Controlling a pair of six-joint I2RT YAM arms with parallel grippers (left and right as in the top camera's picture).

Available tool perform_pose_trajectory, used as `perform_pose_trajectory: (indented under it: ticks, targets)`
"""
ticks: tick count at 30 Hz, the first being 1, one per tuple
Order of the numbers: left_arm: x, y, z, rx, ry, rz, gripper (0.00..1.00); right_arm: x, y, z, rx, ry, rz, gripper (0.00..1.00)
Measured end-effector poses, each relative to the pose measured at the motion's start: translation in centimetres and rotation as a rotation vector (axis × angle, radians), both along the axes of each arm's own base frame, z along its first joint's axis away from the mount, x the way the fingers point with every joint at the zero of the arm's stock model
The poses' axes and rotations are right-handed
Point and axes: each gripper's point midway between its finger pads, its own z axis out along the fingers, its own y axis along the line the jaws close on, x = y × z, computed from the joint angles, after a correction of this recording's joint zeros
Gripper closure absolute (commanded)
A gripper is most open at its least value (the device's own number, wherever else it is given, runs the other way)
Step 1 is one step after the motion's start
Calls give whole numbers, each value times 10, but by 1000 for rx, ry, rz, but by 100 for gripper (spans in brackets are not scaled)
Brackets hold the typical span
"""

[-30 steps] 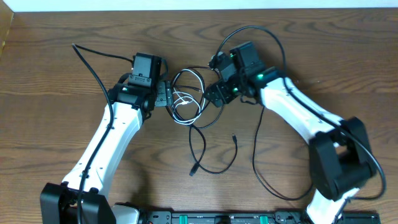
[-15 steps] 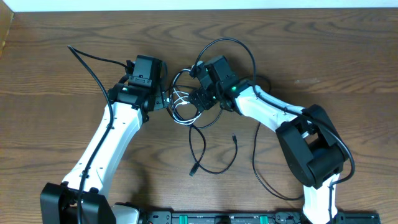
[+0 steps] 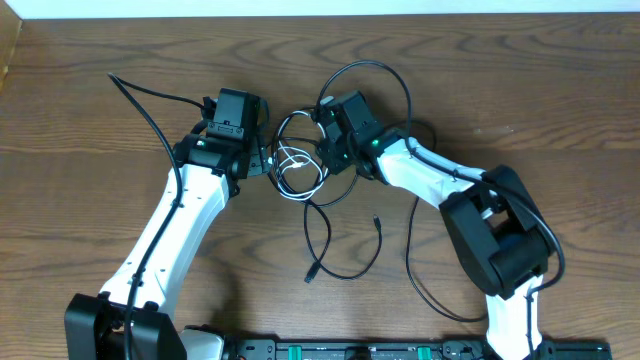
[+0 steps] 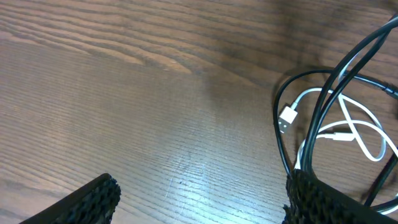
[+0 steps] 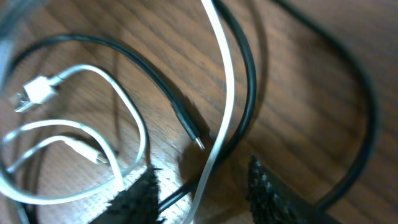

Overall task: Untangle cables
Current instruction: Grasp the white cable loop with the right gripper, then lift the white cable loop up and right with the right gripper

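The white cable [image 3: 296, 159] lies coiled on the table between my two grippers, tangled with the thin black cable [image 3: 378, 238], whose two ends trail toward the front. My left gripper [image 3: 263, 155] is open just left of the tangle. In the left wrist view its jaws [image 4: 205, 199] are wide apart, and the white cable [image 4: 348, 127] and the black cable [image 4: 297, 81] lie by the right finger. My right gripper [image 3: 326, 155] is open on the tangle's right side. In the right wrist view a white strand [image 5: 214, 158] and a black strand [image 5: 249, 81] run between its fingers [image 5: 205, 196].
The wooden table [image 3: 100, 200] carries everything. Thick black robot wires [image 3: 370, 66] loop behind the right arm and down the front right [image 3: 410, 250]. Another robot wire runs off the left arm to the back left [image 3: 140, 95]. A black rail [image 3: 350, 350] lines the front edge.
My right gripper has come down at the tangle's right side, now straddling strands. The left arm has hardly moved.
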Motion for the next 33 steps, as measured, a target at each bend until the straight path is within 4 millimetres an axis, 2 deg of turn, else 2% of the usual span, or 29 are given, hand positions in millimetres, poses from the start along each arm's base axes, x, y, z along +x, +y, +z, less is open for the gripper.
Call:
perform_pose_trajectory:
  ticks: [3,7,16,26,30,32,33]
  targets:
    - [0,-1,0,-7,2,-3,14,-2,-2,-10,-12,19,-4,62]
    - [0,-1,0,-8,2,-3,14,-2,-1,-10,-10,18,-5,68]
    - [0,-2,0,-10,2,-4,14,-1,-1,-10,-5,24,-16,99]
    - [0,-2,0,-11,2,-4,14,-4,-5,-10,-9,45,-25,99]
    - [0,-2,-1,-10,2,-4,14,-1,-16,8,-5,40,-45,99]
    - [0,-2,-1,-11,2,-4,14,3,-20,30,15,8,-56,99]
    - [0,-2,-1,-10,2,-4,14,7,-24,52,35,-26,-64,99]
